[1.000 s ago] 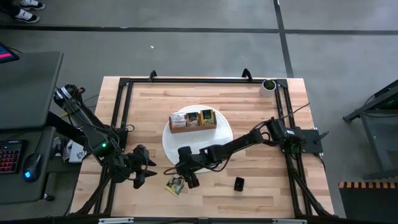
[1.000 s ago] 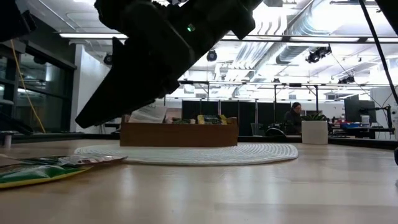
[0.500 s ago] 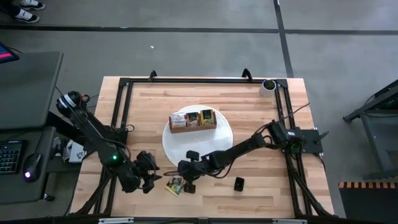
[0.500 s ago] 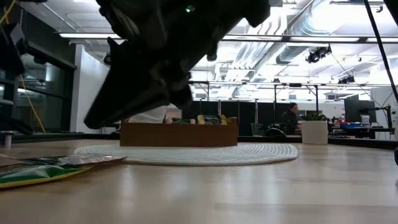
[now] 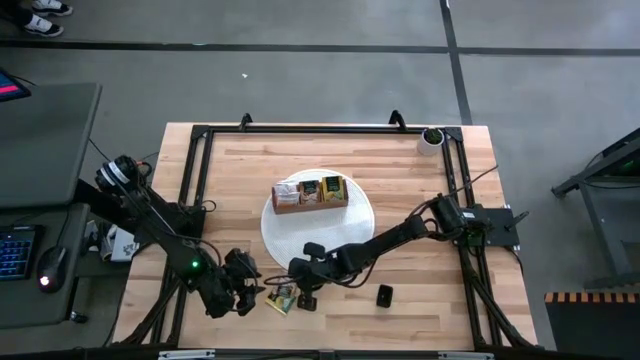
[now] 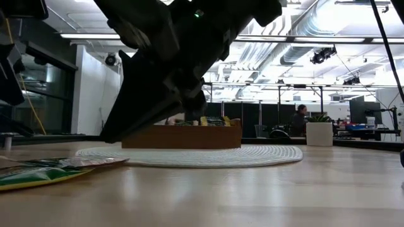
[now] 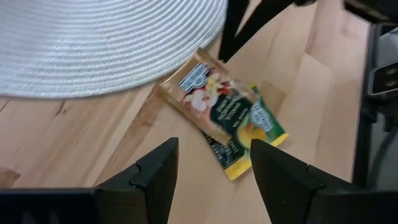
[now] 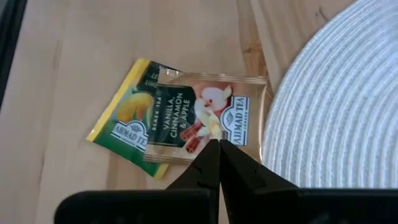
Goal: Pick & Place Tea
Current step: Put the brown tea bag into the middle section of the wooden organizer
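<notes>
Two tea packets lie overlapped on the table just off the near edge of the white mat (image 5: 300, 238). A brown one (image 8: 208, 115) rests on a green one (image 8: 124, 127); both show in the high view as the packets (image 5: 282, 298). My right gripper (image 8: 217, 144) is shut, with its tips at the brown packet's edge toward the table's right. My left gripper (image 7: 214, 177) stands open just to the packets' left, low over the table, with both packets ahead of its fingers and untouched. My right gripper's shut fingertips (image 7: 222, 57) meet the brown packet at the middle of its edge (image 8: 211, 140) toward the table's right. They come slanting down from the right. Whether they pinch the paper or only touch it, I cannot tell. The packet lies flat on the green one.
A wooden box (image 5: 311, 195) with more packets stands on the mat's far part. A small black object (image 5: 384, 295) lies right of my right gripper. A white pot with a plant (image 5: 432, 137) stands at the far right corner. Black frame rails (image 5: 195, 180) border the table.
My right gripper has gone down and toward the near edge onto the packets and has shut there. My left gripper has moved toward the near edge and to the right, closer to the packets, staying open. The packets lie where they were.
</notes>
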### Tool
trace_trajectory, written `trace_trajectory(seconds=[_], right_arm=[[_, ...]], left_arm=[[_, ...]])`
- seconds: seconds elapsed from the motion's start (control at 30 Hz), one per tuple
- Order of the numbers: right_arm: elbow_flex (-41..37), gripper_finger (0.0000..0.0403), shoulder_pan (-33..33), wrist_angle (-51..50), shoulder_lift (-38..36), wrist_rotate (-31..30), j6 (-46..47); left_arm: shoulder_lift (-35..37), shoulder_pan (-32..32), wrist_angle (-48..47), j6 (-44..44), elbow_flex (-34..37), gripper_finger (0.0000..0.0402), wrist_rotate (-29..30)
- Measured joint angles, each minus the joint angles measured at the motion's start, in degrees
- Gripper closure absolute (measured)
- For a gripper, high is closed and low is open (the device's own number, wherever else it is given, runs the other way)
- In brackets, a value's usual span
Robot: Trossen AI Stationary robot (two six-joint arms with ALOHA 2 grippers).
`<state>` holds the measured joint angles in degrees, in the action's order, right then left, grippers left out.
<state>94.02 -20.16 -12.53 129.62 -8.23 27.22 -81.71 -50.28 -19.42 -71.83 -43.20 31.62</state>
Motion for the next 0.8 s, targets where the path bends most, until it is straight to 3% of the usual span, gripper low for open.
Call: trace_trajectory(seconds=[0.6,0.8], right_arm=[[0.2,0.0403,1.0,4.3,3.9,1.5,3.9],[0.2,0.0403,1.5,4.9,5.1,2.6,5.6]], left_arm=[[-0.4,0.0,13.4,-5.4,7.5,0.0202,-0.1],[-0.4,0.0,16.4,-13.0,10.3,0.0202,-0.3]])
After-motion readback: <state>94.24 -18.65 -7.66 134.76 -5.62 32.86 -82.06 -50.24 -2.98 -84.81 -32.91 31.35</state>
